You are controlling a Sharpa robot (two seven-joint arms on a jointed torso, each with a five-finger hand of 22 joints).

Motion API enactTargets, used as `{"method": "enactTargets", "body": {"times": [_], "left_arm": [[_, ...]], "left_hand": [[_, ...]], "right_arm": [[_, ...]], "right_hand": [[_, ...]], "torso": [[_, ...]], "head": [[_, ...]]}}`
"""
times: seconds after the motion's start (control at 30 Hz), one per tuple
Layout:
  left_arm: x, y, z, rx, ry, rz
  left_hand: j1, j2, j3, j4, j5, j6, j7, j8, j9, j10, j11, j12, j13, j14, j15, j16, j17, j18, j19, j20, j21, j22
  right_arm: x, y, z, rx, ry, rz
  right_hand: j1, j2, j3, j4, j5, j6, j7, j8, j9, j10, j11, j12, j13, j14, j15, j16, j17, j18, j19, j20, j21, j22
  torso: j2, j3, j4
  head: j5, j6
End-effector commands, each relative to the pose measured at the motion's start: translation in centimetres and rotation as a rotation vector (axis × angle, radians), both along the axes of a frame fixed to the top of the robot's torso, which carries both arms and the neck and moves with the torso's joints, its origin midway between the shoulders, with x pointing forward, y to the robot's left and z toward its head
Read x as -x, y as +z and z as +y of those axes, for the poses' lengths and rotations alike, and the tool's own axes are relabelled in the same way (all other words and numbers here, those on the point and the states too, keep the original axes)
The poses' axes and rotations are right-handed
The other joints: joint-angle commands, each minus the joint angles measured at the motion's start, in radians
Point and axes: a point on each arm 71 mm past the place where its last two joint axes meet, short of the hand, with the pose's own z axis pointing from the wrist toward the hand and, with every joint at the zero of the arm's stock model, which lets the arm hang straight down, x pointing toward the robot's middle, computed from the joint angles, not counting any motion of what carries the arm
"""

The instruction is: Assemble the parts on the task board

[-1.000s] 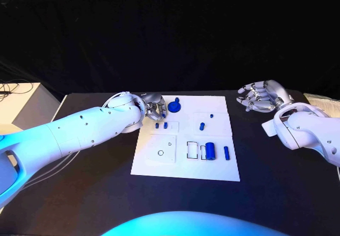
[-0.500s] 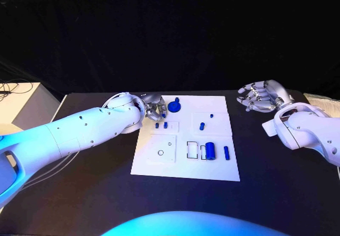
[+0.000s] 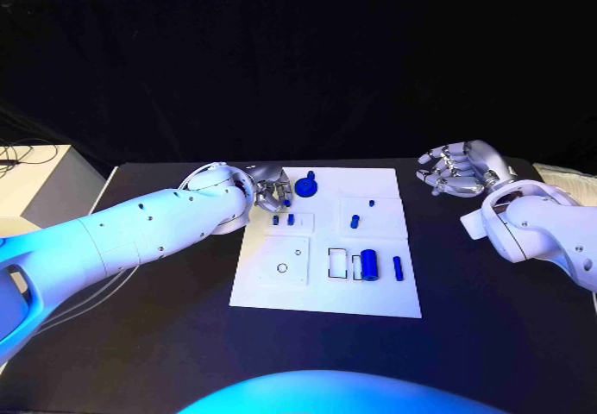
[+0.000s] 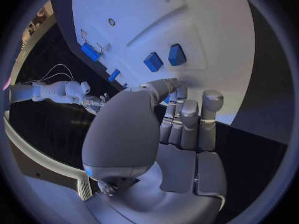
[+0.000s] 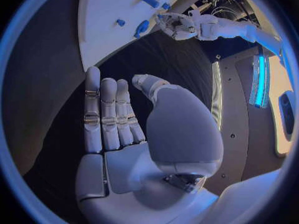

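Left hand [image 3: 272, 191], centre-left of frame, rests at the upper left corner of the task board [image 3: 326, 293], fingers curled; whether it grips a part cannot be told. Blue parts [image 3: 368, 263] lie mid-board on the table [image 3: 149, 345]. Right hand [image 3: 458, 170], upper right, empty, fingers apart.

The head camera looks down from above onto the black desk [image 3: 149, 345], with the white task board [image 3: 326, 297] in the middle of the frame and both arms entering from the sides. The left wrist camera sits close behind the left robot hand [image 4: 181, 119], facing the task board [image 4: 212, 30] at near range. The right wrist camera sits close behind the right robot hand [image 5: 124, 119]; the task board [image 5: 102, 20] lies farther off. All three share the task board.
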Motion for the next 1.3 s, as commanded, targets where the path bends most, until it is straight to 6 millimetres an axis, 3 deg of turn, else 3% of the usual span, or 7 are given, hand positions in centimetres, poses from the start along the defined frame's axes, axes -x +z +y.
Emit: {"method": "enactTargets", "body": {"times": [0.03,0.7,0.9,0.97,1.07,1.2,1.3], "left_arm": [[0.0,0.1,-0.1,0.008,0.005,-0.003],[-0.3,0.2,1.6,-0.005,0.044,-0.009],[-0.7,0.9,2.6,0.036,0.078,-0.045],[-0.9,1.2,3.0,0.085,0.098,-0.049],[-1.1,1.7,3.8,0.226,0.149,-0.03],[-1.1,2.3,4.9,0.473,0.206,0.011],[-0.9,2.4,5.7,0.686,0.241,0.062]], "left_hand": [[-0.011,0.001,0.002,-0.005,-0.001,-0.006,0.001,-0.003,-0.001,-0.006,0.002,-0.003,0.001,-0.006,0.0,0.004,0.0,0.0,-0.004,0.003,-0.005,0.001],[-0.021,-0.018,0.001,-0.013,-0.001,-0.058,-0.013,-0.037,-0.009,-0.049,0.018,-0.021,0.003,-0.034,0.012,-0.002,-0.038,0.003,-0.017,0.012,-0.017,-0.012],[-0.028,-0.021,-0.002,-0.011,0.0,-0.066,-0.012,-0.041,-0.008,-0.079,0.028,-0.034,0.0,-0.052,0.021,-0.006,-0.066,0.005,-0.027,0.02,-0.026,-0.02],[-0.03,-0.016,0.001,-0.007,0.001,-0.05,0.0,-0.032,-0.003,-0.082,0.031,-0.034,-0.001,-0.085,0.024,-0.023,-0.13,0.007,-0.033,0.024,-0.033,-0.027],[-0.034,-0.009,0.002,-0.001,0.0,-0.018,0.016,-0.011,0.008,-0.068,0.025,-0.025,0.003,-0.104,0.02,-0.038,-0.176,0.016,-0.061,0.023,-0.06,-0.057],[-0.039,0.003,-0.009,0.003,0.0,0.008,0.025,0.014,0.02,-0.028,0.02,0.023,0.025,-0.201,0.014,-0.117,-0.338,0.047,-0.191,0.018,-0.191,-0.192],[-0.042,0.008,-0.02,0.003,0.001,0.02,0.026,0.027,0.027,-0.029,0.017,0.046,0.036,-0.212,0.013,-0.133,-0.35,0.047,-0.197,0.016,-0.208,-0.202]], "right_arm": [[0.0,0.1,0.1,0.001,0.011,-0.009],[0.0,-0.1,0.0,0.04,0.027,-0.004],[0.0,-0.2,0.3,0.101,0.073,-0.005],[0.0,-0.3,0.5,0.135,0.093,-0.008],[0.0,-0.4,0.8,0.201,0.126,-0.015],[0.2,-0.6,1.5,0.312,0.176,-0.027],[0.2,-0.7,2.2,0.401,0.212,-0.04]], "right_hand": [[0.003,0.008,0.002,-0.002,0.004,0.008,0.002,-0.001,0.002,-0.001,-0.009,0.005,-0.001,0.005,0.0,-0.002,-0.001,0.012,0.007,0.003,-0.005,-0.001],[0.039,0.003,0.027,-0.043,-0.026,0.014,0.008,-0.01,0.004,-0.035,-0.001,-0.131,-0.122,-0.003,0.003,-0.032,-0.032,0.011,0.017,0.002,-0.011,0.001],[0.056,0.004,0.049,-0.073,-0.065,0.043,0.017,-0.045,-0.042,0.01,0.01,-0.372,-0.332,0.065,0.004,0.006,-0.038,0.011,0.052,-0.003,0.042,0.05],[0.065,0.006,0.055,-0.083,-0.07,0.053,0.014,-0.053,-0.055,0.027,0.011,-0.415,-0.369,0.108,-0.001,0.075,0.014,0.01,0.067,-0.005,0.064,0.069],[0.074,0.01,0.065,-0.096,-0.079,0.067,0.01,-0.065,-0.075,0.059,0.007,-0.473,-0.417,0.186,-0.004,0.21,0.125,-0.017,0.142,-0.011,0.264,0.209],[0.079,0.012,0.074,-0.104,-0.109,0.076,0.007,-0.074,-0.092,0.075,0.006,-0.518,-0.45,0.236,-0.006,0.305,0.207,-0.038,0.192,-0.014,0.407,0.31],[0.079,0.012,0.078,-0.106,-0.138,0.082,0.005,-0.079,-0.103,0.089,0.005,-0.544,-0.47,0.264,-0.005,0.36,0.256,-0.05,0.221,-0.016,0.492,0.37]], "torso": [[0.0,0.0,-0.0003],[0.0,-0.0007,0.0003],[-0.001,-0.0009,-0.0004],[-0.001,-0.0001,-0.0002],[0.0,0.0004,-0.0002],[0.0,0.0006,0.0002],[-0.001,0.0007,-0.0001]], "head": [[0.0,0.0],[-0.004,0.004],[-0.004,0.007],[-0.004,0.009],[-0.005,0.011],[-0.019,0.02],[-0.03,0.025]]}}
